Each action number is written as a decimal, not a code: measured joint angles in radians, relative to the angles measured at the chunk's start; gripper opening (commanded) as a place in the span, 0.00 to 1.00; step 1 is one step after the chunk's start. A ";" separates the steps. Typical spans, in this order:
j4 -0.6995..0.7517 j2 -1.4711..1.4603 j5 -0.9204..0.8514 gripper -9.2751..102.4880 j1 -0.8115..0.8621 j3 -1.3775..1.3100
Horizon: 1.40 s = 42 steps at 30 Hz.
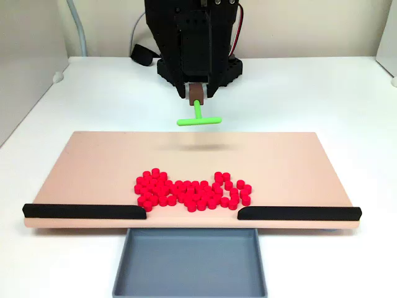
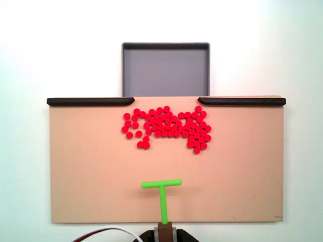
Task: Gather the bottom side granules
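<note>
On the board (image 1: 93, 167), red granules (image 1: 193, 191) lay bunched near the edge with the gap.

Above the board's far edge in a fixed view, the gripper (image 1: 198, 94) was closed on the stem of a green T-tool (image 1: 198, 118), whose crossbar hung off the surface and cast a faint shadow below it. From above, in a fixed view, the tool (image 2: 162, 194) stood well apart from the granules (image 2: 166, 127), crossbar toward them. Two black strips (image 2: 91, 101) (image 2: 241, 101) ran along the board's edge, with a gap between them. The granules spread across the stretch facing that gap, a few close to the strips' inner ends. A grey tray (image 2: 165, 48) sat just beyond the gap, against the board.
</note>
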 measured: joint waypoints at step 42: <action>0.000 -0.052 0.023 0.08 0.058 0.000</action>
